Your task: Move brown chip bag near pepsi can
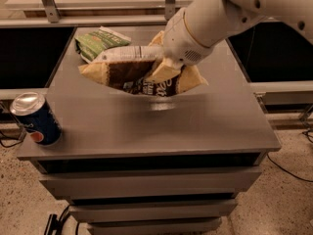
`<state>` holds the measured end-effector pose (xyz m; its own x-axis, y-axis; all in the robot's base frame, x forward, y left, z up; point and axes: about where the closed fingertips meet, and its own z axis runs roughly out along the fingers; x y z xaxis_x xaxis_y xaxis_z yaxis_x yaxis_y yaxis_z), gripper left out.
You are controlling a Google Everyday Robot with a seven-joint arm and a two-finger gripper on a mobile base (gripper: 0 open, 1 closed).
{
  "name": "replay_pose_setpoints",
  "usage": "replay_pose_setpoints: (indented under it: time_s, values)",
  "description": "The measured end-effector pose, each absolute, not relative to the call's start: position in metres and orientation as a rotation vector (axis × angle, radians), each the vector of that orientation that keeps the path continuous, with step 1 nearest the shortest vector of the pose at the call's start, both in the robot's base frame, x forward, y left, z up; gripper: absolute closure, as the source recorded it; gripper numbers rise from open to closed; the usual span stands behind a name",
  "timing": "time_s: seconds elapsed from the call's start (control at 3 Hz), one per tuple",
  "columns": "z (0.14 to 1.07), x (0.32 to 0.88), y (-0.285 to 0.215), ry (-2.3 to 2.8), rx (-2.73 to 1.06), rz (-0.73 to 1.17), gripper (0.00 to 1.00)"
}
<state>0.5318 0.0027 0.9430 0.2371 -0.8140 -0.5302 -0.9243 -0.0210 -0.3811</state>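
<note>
The pepsi can (34, 119) stands at the front left corner of the table (205, 126), with a green bag (100, 40) lying toward the rear. The brown chip bag (132, 75) hangs above mid-table, clasped by the gripper (166, 67). It is lifted but well apart from the can, so the carry leftward and the set-down appear to remain

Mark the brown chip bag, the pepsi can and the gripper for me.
brown chip bag (128, 72): camera view, dark brown middle panel.
pepsi can (41, 125): camera view, blue side wall.
gripper (165, 69): camera view, where it meets the bag's upper edge.
</note>
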Motion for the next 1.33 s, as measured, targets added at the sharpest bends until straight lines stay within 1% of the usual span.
replay_pose_setpoints:
  time_s: [0.67,1.33]
  values:
    - [0.965,0.536,0.038,1.537,-1.855,0.193,1.0]
    - [0.957,0.529,0.078,1.506,-1.886,0.171,1.0]
